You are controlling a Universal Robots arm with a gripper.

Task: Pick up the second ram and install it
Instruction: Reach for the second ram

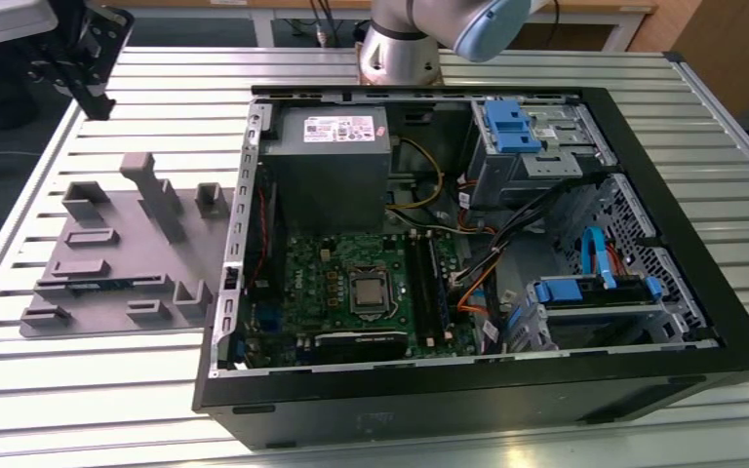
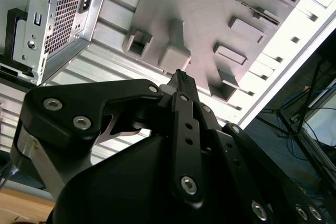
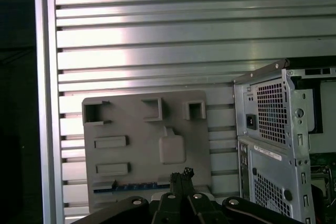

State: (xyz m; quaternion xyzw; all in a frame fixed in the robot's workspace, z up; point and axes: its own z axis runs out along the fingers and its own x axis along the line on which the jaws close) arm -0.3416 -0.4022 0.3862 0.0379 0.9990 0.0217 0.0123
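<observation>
Where the slats lie bare, the metal worktop [image 1: 114, 409] has open room on every side of the gear, widest at the exterior view's right and along the near edge. Its left rim runs close past the tray.

Black computer case [image 1: 479, 390] lies on its side, open face up. Green motherboard [image 1: 348, 292] sits inside, with the silver power supply [image 1: 329, 156] at the far end. The arm [image 1: 401, 49] has its base just beyond the case's far wall.

Gray holder tray [image 1: 140, 253] lies flat on the slats, just beside the case's rear wall on the exterior view's left. One upright post stands along its far side, with low sockets across the rest. Bare slats lie on its other three sides.

Second ram [image 1: 93, 284] is a thin blue strip seated on edge in the long slot along the tray's near side, open from above. The first wrist view shows the same blue strip [image 3: 131, 186] in its slot.

Fingers [image 1: 89, 93] hang over the worktop's far corner at the exterior view's left. They are up in the air beyond the post, well apart from the ram, with the tray's depth between them.

In both wrist views the fingers [image 3: 181, 178] [image 2: 181, 82] have their tips drawn together with no gap showing. They grip nothing and touch nothing.
</observation>
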